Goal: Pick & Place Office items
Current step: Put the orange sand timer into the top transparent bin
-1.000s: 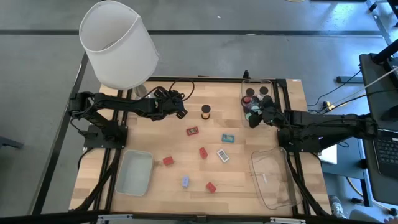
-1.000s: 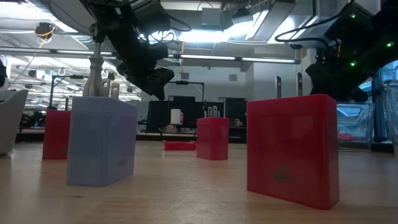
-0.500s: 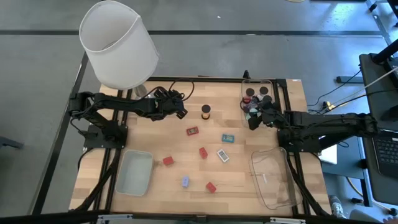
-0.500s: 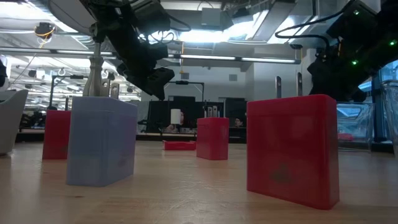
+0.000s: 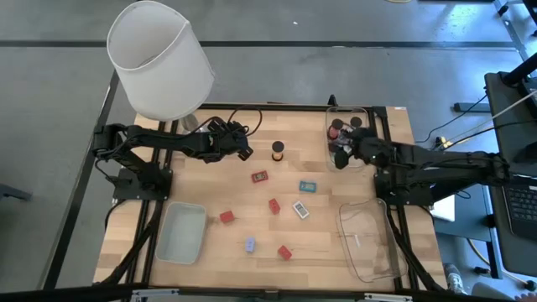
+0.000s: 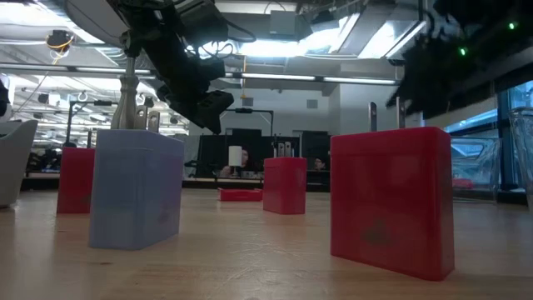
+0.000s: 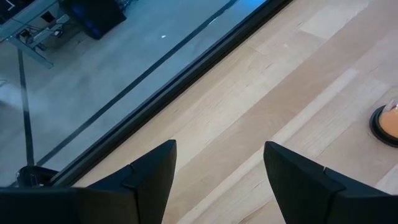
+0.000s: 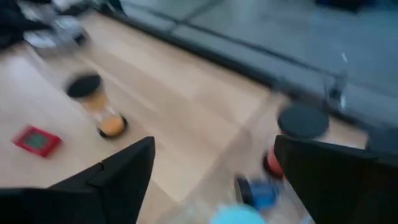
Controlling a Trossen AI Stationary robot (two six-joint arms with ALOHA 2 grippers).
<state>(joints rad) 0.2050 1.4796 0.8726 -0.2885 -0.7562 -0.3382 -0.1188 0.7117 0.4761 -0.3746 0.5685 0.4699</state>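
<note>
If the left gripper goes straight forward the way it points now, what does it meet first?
Probably bare table. The left gripper, jaws open and empty, points down at the wooden tabletop near its edge. The dark-capped cylinder stands off to one side, likely outside that line, though depth is hard to judge.

Two dark cabled arms, pointed black fingers (image 7: 152, 177)

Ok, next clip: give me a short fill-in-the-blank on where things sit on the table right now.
1. The right gripper hangs over the clear tray at the table's far ____ corner.
2. The frosted tray near the table's left front holds ____ office items.
3. The dark-capped cylinder stands ____ on the wood.
4. The left gripper's fingers stand ____, with only bare wood between them.

Missing words: right; no; upright; open
</note>
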